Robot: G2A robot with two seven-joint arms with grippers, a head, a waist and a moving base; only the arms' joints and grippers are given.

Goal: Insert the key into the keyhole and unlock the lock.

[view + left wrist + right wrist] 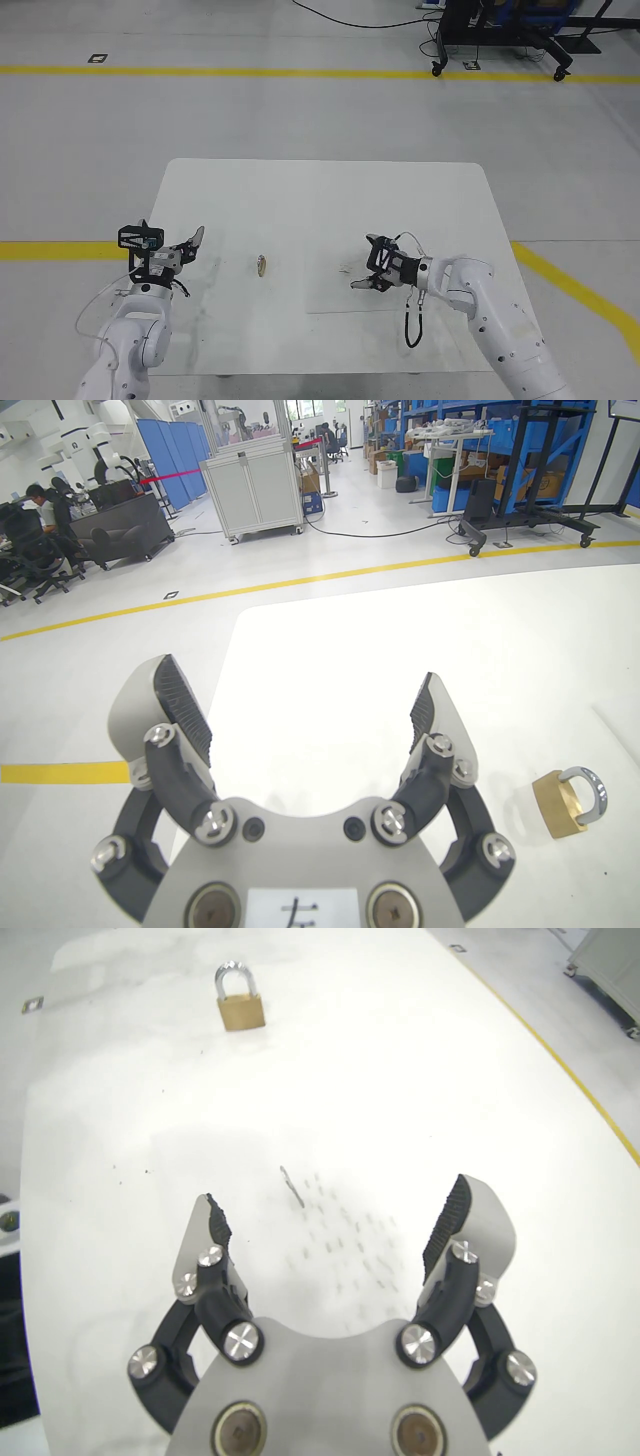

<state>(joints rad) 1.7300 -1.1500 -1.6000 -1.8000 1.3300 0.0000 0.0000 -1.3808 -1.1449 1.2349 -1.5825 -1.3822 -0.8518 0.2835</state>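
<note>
Brass-gold lock (241, 1014) with silver shackle (598, 791); white table (330, 190); yellow floor lines (300, 72)

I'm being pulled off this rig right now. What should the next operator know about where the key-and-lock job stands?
Left gripper: open, empty, at the left edge of the table, with the padlock lying off to its side.
Right gripper: open, empty, with the key lying on the table just ahead of it.
Done: nothing grasped; the shackle looks shut.
Left: pick up key, hold padlock, insert, turn.
</note>
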